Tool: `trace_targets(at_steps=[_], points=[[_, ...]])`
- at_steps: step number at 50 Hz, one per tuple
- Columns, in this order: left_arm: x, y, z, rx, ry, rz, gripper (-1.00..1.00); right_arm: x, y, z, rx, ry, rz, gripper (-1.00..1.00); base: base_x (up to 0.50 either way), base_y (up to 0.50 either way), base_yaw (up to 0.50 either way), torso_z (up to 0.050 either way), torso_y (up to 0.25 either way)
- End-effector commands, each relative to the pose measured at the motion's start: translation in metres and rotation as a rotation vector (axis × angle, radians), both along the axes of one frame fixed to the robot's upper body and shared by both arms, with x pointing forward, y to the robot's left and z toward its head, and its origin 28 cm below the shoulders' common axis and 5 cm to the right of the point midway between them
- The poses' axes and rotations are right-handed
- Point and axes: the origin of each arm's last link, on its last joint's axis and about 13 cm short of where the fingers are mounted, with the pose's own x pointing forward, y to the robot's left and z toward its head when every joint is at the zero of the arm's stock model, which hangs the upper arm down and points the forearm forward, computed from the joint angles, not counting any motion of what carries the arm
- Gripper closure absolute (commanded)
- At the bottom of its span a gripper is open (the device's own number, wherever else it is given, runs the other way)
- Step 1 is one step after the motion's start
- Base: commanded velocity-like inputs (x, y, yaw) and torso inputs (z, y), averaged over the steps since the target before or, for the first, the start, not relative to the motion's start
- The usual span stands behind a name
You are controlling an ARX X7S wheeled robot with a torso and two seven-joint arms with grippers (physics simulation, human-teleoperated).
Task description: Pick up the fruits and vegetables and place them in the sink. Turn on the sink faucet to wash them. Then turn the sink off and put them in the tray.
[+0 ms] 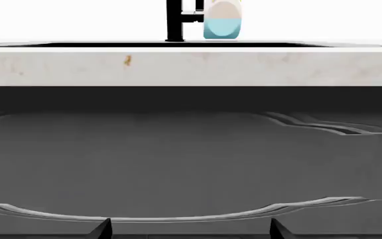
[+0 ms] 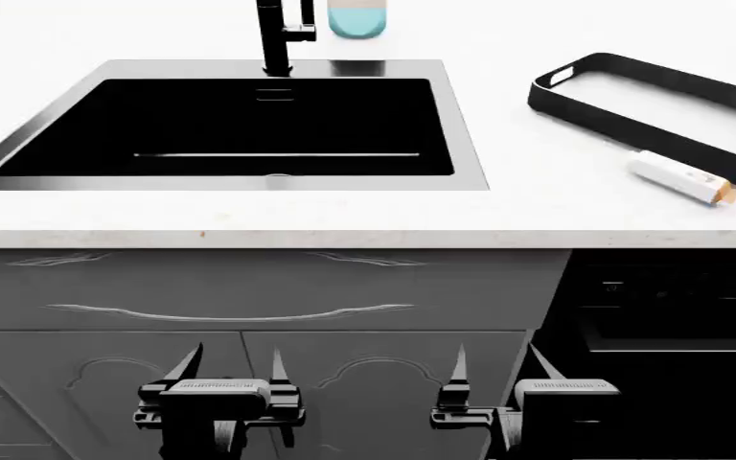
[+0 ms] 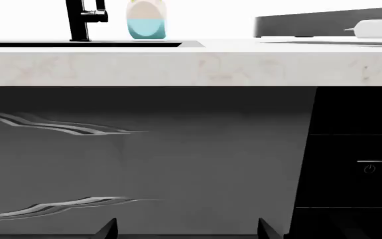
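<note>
Below the counter edge, both arms hang low before the grey cabinet doors, so nothing of the task looks begun. The counter [image 2: 535, 206] runs across the head view, with the sink [image 2: 464, 115] set into its left part; the basin looks bare and dry, no produce showing in it. The tray [image 2: 560, 81] lies on the counter to the right of the sink, partly cut off by the picture's edge, and the part of its white floor that shows holds nothing. The faucet [image 2: 275, 38] stands at the sink's back rim, no water running. Neither eggplant nor ginger shows in any view, so finding them comes first; washing and traying are all still to do.

The left gripper [image 2: 221, 369] and right gripper [image 2: 528, 369] both stand with fingers spread wide and nothing between them.

A blue-and-white pot [image 2: 360, 19] sits just beside the faucet and could crowd a reach for the lever. A white packet [image 2: 681, 179] lies on the counter touching or just beside the tray's near rim; it is not produce. A dark appliance front fills the space below the counter's right part.
</note>
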Motion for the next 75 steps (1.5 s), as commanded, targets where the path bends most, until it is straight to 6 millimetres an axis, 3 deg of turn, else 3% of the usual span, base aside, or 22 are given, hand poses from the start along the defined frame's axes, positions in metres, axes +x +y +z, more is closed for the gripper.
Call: trace_targets(at_steps=[1,6,24,33,47,75], points=[[-0.002,0.0,0.004,0.002,-0.003,-0.003,-1.0,0.0,0.0,0.002,-0.003,-0.001,0.0,-1.0,0.0,0.0,0.0,0.0,0.0],[-0.002,-0.002,0.025,0.016,-0.016,-0.024,-1.0,0.002,-0.003,0.01,-0.019,-0.01,0.004,-1.0,0.0,0.0,0.0,0.0,0.0],[0.007,0.0,0.136,0.039,-0.16,-0.07,-1.0,0.005,-0.015,0.109,-0.06,-0.183,0.05,-1.0,0.0,0.0,0.0,0.033,0.0],[0.012,0.003,0.163,0.031,-0.164,-0.093,-1.0,0.004,-0.019,0.132,-0.094,-0.225,0.085,-1.0,0.0,0.27,0.0,0.05,0.0],[0.01,0.01,0.183,0.045,-0.179,-0.095,-1.0,0.0,-0.024,0.151,-0.117,-0.244,0.119,-1.0,0.0,0.5,0.0,0.05,0.0],[0.008,0.013,0.189,0.085,-0.176,-0.102,-1.0,-0.002,-0.02,0.165,-0.123,-0.262,0.185,-1.0,0.0,0.5,0.0,0.049,0.0]])
